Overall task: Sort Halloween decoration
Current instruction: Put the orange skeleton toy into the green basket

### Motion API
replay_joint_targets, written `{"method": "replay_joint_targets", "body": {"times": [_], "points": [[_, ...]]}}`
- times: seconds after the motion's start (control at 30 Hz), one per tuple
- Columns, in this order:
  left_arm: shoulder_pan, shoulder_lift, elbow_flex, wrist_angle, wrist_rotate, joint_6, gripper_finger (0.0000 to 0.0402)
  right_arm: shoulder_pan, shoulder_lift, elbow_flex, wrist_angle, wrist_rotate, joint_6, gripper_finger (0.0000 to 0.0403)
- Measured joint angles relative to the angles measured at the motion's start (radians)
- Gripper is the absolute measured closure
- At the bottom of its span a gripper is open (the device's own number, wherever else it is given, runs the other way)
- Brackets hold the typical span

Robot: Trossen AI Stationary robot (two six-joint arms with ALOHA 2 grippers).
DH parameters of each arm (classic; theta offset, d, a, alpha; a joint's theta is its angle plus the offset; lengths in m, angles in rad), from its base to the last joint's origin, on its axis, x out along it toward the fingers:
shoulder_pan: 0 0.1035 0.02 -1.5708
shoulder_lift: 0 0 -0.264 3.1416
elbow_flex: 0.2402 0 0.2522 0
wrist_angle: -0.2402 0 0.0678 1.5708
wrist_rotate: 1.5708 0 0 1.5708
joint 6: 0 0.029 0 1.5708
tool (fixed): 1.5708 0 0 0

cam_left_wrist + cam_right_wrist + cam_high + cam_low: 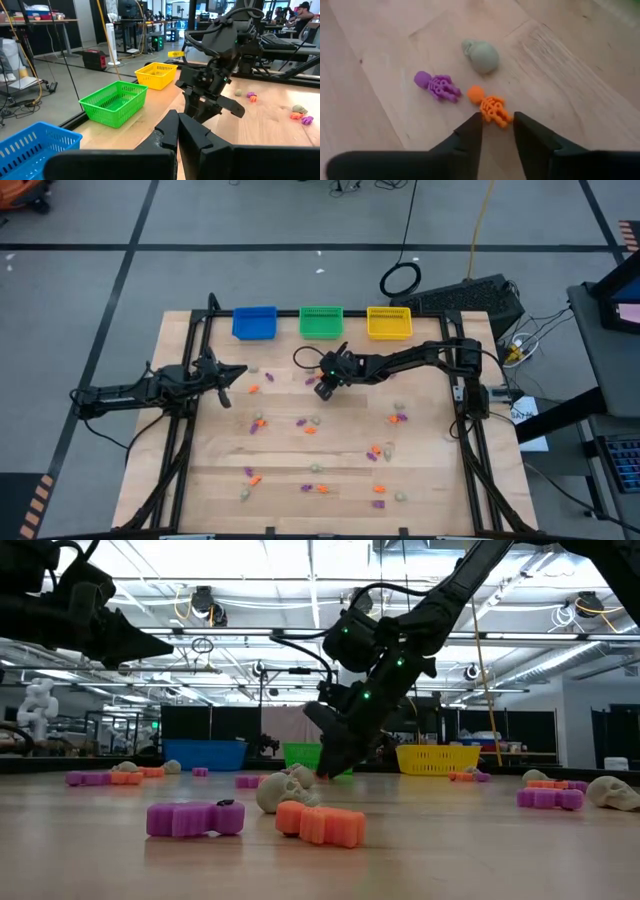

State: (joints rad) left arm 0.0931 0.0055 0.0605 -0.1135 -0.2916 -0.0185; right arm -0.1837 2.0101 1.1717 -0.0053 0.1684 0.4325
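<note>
Right end effector (497,126) is down at the tabletop (430,470) just in front of the green bin (321,321), fingers narrowed around the lower end of an orange skeleton (490,105); can't tell whether they're gripping it yet. A purple skeleton (436,85) and a pale skull (481,54) lie just beside it, other trinkets scattered across the tabletop. Left end effector (233,372) hangs closed and empty over the left edge.

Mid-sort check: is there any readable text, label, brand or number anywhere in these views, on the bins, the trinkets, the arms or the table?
None can be read.
Blue bin, green bin, yellow bin: plain mesh, no labels visible.
Orange skeleton, purple skeleton, pale skull: no markings.
Right claw, left claw: no lettering visible.
Background room items: too small to tell.
</note>
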Motion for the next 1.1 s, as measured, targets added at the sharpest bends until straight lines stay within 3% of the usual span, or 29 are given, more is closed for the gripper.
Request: {"method": "replay_joint_targets", "body": {"times": [0.3,0.5,0.67,0.9,1.1], "points": [[0.0,0.0,0.0,0.0,0.0,0.0,0.0391,0.004,0.001,0.0,0.0,-0.01,-0.287,0.0381],[0.0,0.0,0.0,0.0,0.0,0.0,0.0391,0.007,-0.046,-0.003,-0.07,-0.108,-0.335,0.0396],[0.0,0.0,0.0,0.0,0.0,0.0,0.0391,0.022,-0.094,-0.003,-0.083,-0.093,-0.304,0.0345],[0.0,0.0,0.0,0.0,0.0,0.0,0.0391,0.023,-0.057,-0.002,-0.03,-0.095,-0.321,0.0247],[0.0,0.0,0.0,0.001,0.0,0.0,0.0391,-0.003,0.002,-0.002,0.029,-0.095,-0.32,0.0221]]}}
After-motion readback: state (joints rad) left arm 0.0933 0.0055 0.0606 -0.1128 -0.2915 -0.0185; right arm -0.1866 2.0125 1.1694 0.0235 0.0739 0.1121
